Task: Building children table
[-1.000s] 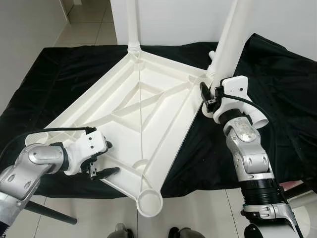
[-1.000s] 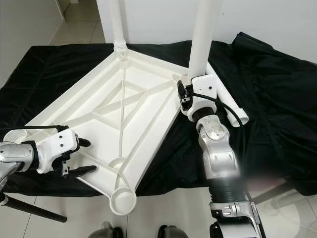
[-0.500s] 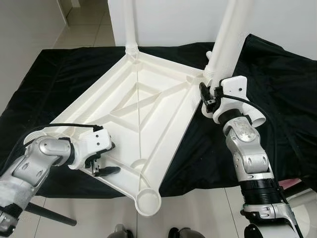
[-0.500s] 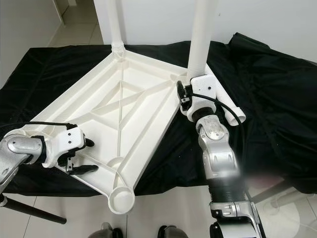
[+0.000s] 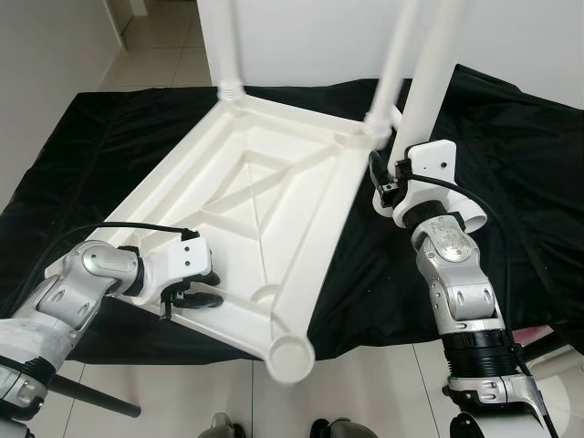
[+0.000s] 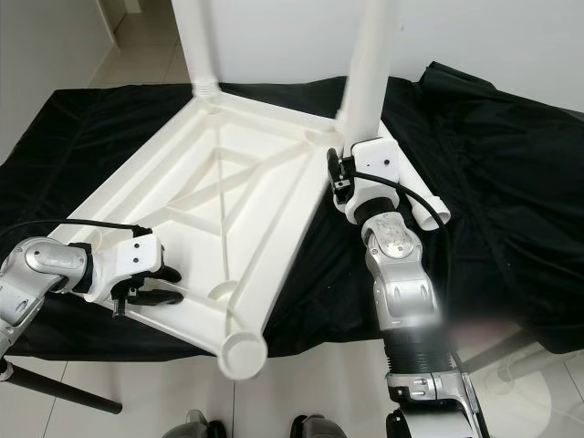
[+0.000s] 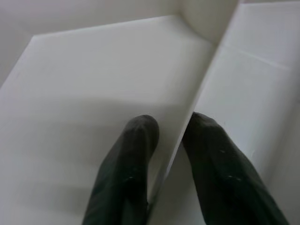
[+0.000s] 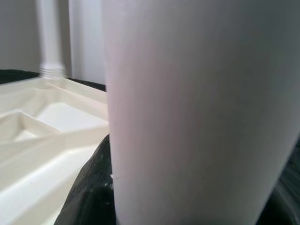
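The white plastic tabletop (image 5: pixel 265 182) lies upside down on a black cloth. Its ribbed underside faces up. One leg (image 5: pixel 226 46) stands in the far left corner and a blurred one (image 5: pixel 394 64) in the far right corner socket. My left gripper (image 5: pixel 203 290) is at the near left rim; in the left wrist view its fingers (image 7: pixel 136 154) are shut across a thin rib of the tabletop. My right gripper (image 5: pixel 379 178) is beside the far right corner, shut on a thick upright leg (image 5: pixel 436 73) that stands close before the right wrist camera (image 8: pixel 197 108).
The black cloth (image 5: pixel 520 155) covers the whole work surface. A loose white leg (image 5: pixel 476 219) lies on it just right of my right wrist. The near corner socket (image 5: pixel 292 358) overhangs the cloth's front edge, above tiled floor. A white wall stands behind.
My left gripper has closed on the near rim. The tabletop has swung, its far corners and legs moving left and its near corner coming up and to the right. The right arm stays put.
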You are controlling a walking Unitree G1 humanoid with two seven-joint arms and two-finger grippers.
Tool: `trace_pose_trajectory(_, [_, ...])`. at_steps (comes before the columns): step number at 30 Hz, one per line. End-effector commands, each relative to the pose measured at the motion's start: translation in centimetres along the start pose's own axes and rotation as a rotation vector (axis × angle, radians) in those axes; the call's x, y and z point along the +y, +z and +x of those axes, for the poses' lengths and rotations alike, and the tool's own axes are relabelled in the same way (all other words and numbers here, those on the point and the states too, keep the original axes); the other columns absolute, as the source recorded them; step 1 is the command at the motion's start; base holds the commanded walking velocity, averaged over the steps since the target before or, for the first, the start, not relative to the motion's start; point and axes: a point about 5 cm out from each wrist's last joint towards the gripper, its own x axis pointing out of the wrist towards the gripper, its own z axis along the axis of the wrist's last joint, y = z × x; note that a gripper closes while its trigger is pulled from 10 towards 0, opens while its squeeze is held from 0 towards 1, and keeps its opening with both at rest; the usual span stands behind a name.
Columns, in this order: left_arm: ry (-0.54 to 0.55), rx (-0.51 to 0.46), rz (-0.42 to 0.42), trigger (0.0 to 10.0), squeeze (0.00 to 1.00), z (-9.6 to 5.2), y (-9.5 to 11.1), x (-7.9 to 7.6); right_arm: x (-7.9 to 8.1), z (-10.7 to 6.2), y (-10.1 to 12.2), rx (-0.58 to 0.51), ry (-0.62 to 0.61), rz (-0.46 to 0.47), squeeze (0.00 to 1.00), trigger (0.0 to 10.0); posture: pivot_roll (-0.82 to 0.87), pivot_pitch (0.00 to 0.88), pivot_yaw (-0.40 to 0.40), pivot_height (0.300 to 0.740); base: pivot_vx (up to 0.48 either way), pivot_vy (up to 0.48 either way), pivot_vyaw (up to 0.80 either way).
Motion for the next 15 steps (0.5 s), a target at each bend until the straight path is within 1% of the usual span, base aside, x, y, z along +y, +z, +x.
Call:
trace_pose_trajectory(1, [0.044, -0.012, -0.061, 0.0, 0.00, 0.0, -0.5, -0.1, 0.1, 0.0, 0.5, -0.019, 0.000, 0.003, 0.00, 10.0, -0.07, 0.110, 0.030, 0.740, 0.000, 0.000, 0.00])
trace_pose_trajectory(3, [0.044, -0.012, -0.061, 0.0, 0.00, 0.0, -0.5, -0.1, 0.1, 0.0, 0.5, -0.019, 0.000, 0.003, 0.00, 10.0, -0.07, 0.110, 0.030, 0.740, 0.000, 0.000, 0.00])
trace_pose_trajectory(4, [0.055, -0.025, -0.057, 0.0, 0.00, 0.3, -0.2, -0.1, 0.1, 0.0, 0.5, -0.018, 0.001, 0.003, 0.00, 10.0, -0.07, 0.110, 0.030, 0.740, 0.000, 0.000, 0.00])
trace_pose_trajectory(7, [0.068, -0.032, -0.058, 0.0, 0.00, 0.5, -0.2, 0.0, 0.1, 0.0, 0.5, -0.018, 0.001, 0.002, 0.00, 10.0, -0.07, 0.110, 0.030, 0.740, 0.000, 0.000, 0.00])
trace_pose_trajectory(9, [0.086, -0.048, -0.042, 0.0, 0.00, 0.7, 0.1, 0.1, 0.1, 0.0, 0.5, -0.018, 0.001, 0.002, 0.00, 10.0, -0.07, 0.117, 0.029, 0.740, 0.000, 0.000, 0.00])
trace_pose_trajectory(10, [0.124, -0.073, -0.029, 2.9, 0.00, 1.0, 0.6, 0.4, 0.1, 0.0, 0.5, -0.016, 0.000, 0.003, 0.00, 10.0, -0.07, 0.120, 0.026, 0.740, 0.000, 0.000, 0.00])
trace_pose_trajectory(11, [0.124, -0.073, -0.029, 2.9, 0.00, 1.0, 0.6, 0.4, 0.1, 0.0, 0.5, -0.016, 0.000, 0.003, 0.00, 10.0, -0.07, 0.120, 0.026, 0.740, 0.000, 0.000, 0.00])
trace_pose_trajectory(12, [0.157, -0.097, -0.030, 7.4, 0.00, 1.3, 1.1, 0.7, 0.1, 0.0, 0.4, -0.015, 0.000, 0.003, 0.00, 10.0, -0.07, 0.120, 0.026, 0.740, 0.000, 0.000, 0.00])
trace_pose_trajectory(13, [0.157, -0.097, -0.030, 7.4, 0.00, 1.3, 1.1, 0.7, 0.1, 0.0, 0.4, -0.015, 0.000, 0.003, 0.00, 10.0, -0.07, 0.120, 0.026, 0.740, 0.000, 0.000, 0.00])
trace_pose_trajectory(14, [0.203, -0.128, -0.017, 10.0, 0.00, 1.8, 1.8, 1.2, 0.1, 0.0, 0.4, -0.013, 0.000, 0.003, 0.00, 10.0, -0.06, 0.127, 0.027, 0.740, 0.000, 0.000, 0.00])
trace_pose_trajectory(15, [0.203, -0.128, -0.017, 10.0, 0.00, 1.8, 1.8, 1.2, 0.1, 0.0, 0.4, -0.013, 0.000, 0.003, 0.00, 10.0, -0.06, 0.127, 0.027, 0.740, 0.000, 0.000, 0.00])
